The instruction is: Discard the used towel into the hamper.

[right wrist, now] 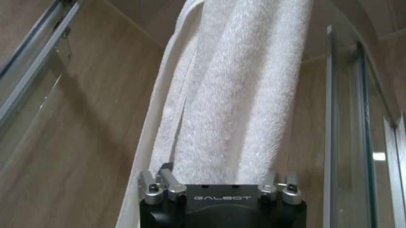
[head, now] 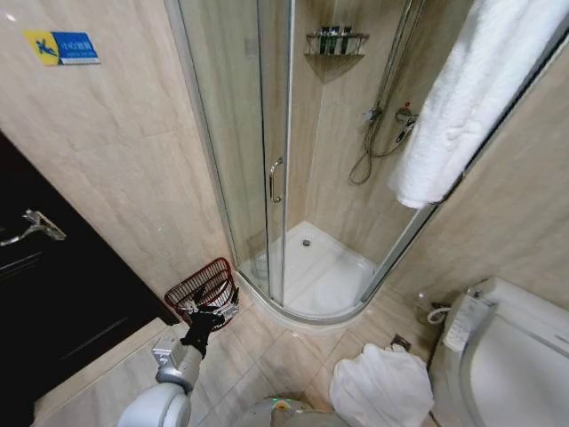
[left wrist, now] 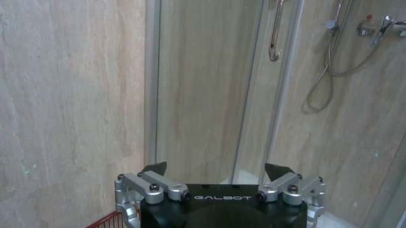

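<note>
Towel [right wrist: 241, 95] between right gripper [right wrist: 219, 183] fingers

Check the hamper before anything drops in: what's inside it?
The left gripper hangs over the hamper, jaws open, hiding most of its inside; the part that shows looks empty. The towel hangs at the right gripper.

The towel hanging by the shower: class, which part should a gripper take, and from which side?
Take the towel at its side edge, above the lower end, coming from the front. It hangs in long folds, so the side edge offers a bunched layer to pinch. The right gripper already sits against it.
</note>
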Robot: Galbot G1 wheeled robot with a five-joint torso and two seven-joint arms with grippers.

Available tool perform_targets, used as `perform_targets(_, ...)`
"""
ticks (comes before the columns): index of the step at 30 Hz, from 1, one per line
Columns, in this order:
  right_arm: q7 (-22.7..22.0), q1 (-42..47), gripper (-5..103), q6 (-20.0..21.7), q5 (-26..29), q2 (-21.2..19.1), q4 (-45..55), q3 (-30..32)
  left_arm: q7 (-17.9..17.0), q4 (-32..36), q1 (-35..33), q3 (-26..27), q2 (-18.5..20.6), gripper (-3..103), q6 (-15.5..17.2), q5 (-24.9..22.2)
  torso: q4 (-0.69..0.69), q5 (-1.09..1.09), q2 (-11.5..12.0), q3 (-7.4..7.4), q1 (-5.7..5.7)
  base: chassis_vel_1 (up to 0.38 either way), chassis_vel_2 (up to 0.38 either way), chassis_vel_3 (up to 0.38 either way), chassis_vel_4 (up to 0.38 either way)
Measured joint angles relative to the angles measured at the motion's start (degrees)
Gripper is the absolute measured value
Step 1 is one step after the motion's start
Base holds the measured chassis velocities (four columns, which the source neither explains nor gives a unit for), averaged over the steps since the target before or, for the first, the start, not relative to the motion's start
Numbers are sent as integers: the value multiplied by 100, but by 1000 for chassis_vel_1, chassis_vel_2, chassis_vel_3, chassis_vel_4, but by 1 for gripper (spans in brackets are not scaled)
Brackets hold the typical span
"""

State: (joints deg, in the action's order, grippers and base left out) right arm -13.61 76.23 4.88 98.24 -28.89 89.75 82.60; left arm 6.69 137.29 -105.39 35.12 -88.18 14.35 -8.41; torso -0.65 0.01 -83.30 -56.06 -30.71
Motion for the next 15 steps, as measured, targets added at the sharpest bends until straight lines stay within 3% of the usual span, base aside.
perform_targets(8, 74, -23, 41, -12, -12, -5, -75, 25, 0, 0, 0, 0, 0, 100, 0, 0, 1, -1, 0, 0, 0, 0, 0, 0, 0)
perform_targets(11, 91, -35, 35, -12, -6, 12, -97, 36, 0, 0, 0, 0, 0, 100, 0, 0, 1, 0, 0, 0, 0, 0, 0, 0, 0)
perform_targets(14, 97, -101, 19, -12, 4, 89, -59, 21, 0, 0, 0, 0, 0, 100, 0, 0, 2, 0, -1, 0, 0, 0, 0, 0, 0)
perform_targets(15, 97, -101, 19, -12, 4, 89, -59, 21, 0, 0, 0, 0, 0, 100, 0, 0, 2, 0, -1, 0, 0, 0, 0, 0, 0)
